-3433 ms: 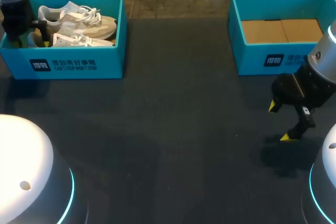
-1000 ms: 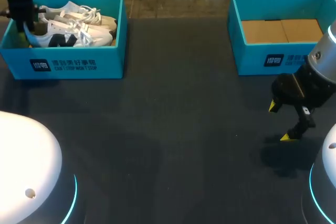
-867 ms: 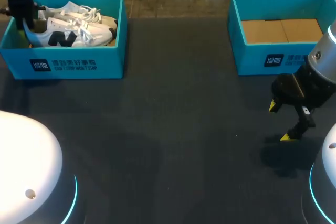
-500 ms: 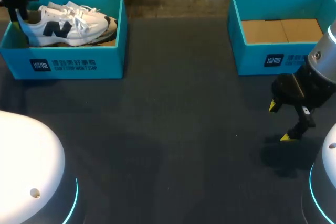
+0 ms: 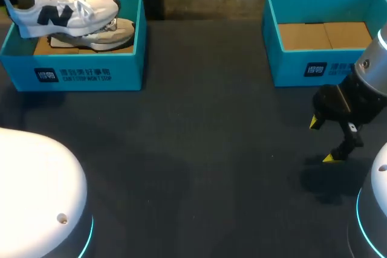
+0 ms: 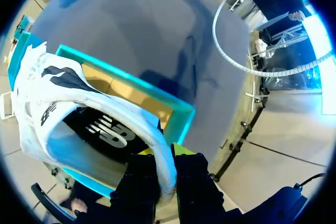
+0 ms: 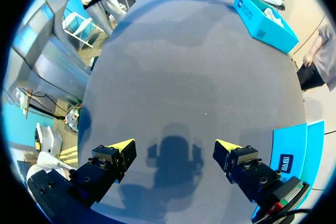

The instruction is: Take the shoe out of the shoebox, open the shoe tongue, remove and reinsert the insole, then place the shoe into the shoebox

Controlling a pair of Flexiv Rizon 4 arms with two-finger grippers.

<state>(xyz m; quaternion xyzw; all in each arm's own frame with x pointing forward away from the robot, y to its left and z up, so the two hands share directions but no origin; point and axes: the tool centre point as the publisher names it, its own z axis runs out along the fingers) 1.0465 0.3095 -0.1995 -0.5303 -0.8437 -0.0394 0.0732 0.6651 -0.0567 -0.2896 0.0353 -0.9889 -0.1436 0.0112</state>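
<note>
Left pincer (image 6: pixel 165 153) is clamped on the heel collar of the white sneaker with the navy side logo (image 5: pixel 63 7), one finger inside the shoe and one outside, with a narrow gap. The sneaker hangs over the left teal cardboard shoebox (image 5: pixel 78 58) at 10 o'clock on the dark tabletop (image 5: pixel 199 149). Its sole looks above the box rim.

Key relation: the sneaker's long axis runs 9 to 3, heel at 9 in the pincer, toe free at 3. Bare tabletop lies toward 4–5 o'clock from it. The left arm is the only one near it. The right pincer (image 5: pixel 321 141) is well apart at 4 o'clock, spread wide with nothing in it, low over the tabletop just in front of the right teal box (image 5: pixel 290 58) with the brown cardboard liner (image 5: pixel 323 35).

The second, cream-coloured sneaker (image 5: pixel 103 33) lies in the left box under the held one, toe at 3.

Hard to see:
- The left pincer is almost cut off at the head view's 10–11 o'clock corner, so the grip is only checkable from the left wrist.
- Its yellow tips are mostly behind the collar.
- The wrist view looks into the dark shoe opening. The tongue and laces are in sight at the left there.
- The cream sneaker's heel end is covered by the held one.
- Can't tell the exact clearance between sole and rim.
</note>
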